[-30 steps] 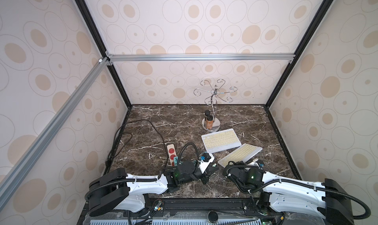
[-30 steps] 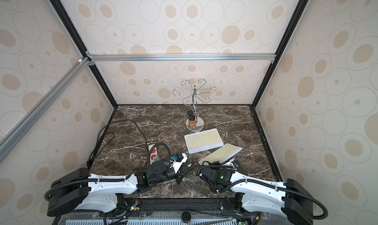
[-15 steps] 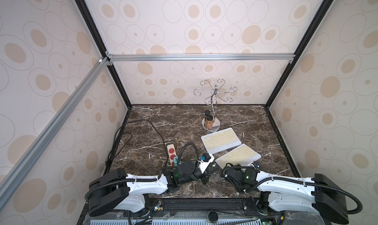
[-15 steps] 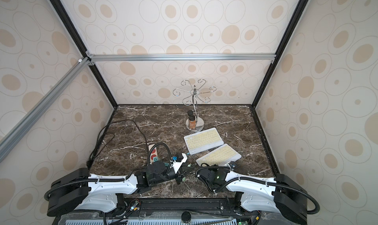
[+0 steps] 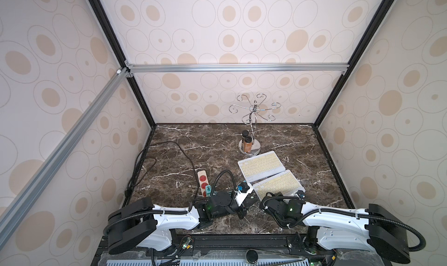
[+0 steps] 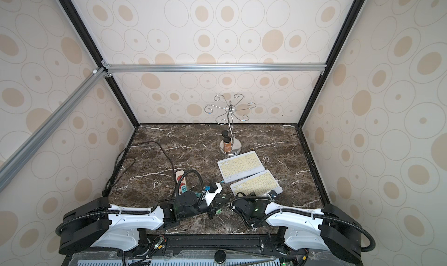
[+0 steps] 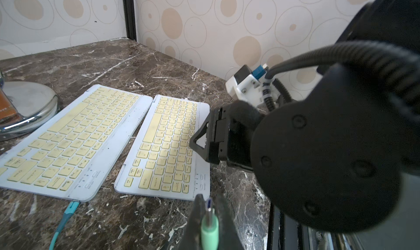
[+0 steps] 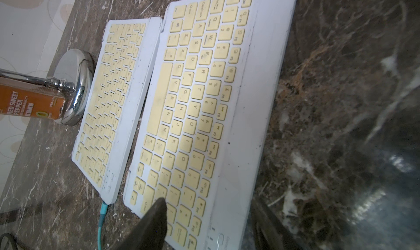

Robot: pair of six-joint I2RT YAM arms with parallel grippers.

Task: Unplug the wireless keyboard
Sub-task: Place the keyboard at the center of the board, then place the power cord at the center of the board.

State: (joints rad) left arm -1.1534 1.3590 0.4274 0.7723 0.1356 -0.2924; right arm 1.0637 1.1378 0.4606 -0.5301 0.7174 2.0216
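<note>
Inside the left pincer (image 7: 209, 202), green plug (image 7: 209, 228), just beside the keyboard (image 7: 168, 142).

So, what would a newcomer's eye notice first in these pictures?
A farther keyboard and a nearer keyboard, white with yellow keys, lie side by side on the dark marble table. Beside the nearer keyboard the left gripper pinches a green plug. A chrome stand rises behind.

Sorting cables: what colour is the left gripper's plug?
Mint-green plug, clearest in the left wrist view.

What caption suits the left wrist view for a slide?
Left fingers pinch a green plug by the near keyboard; a teal cable enters the far keyboard.
</note>
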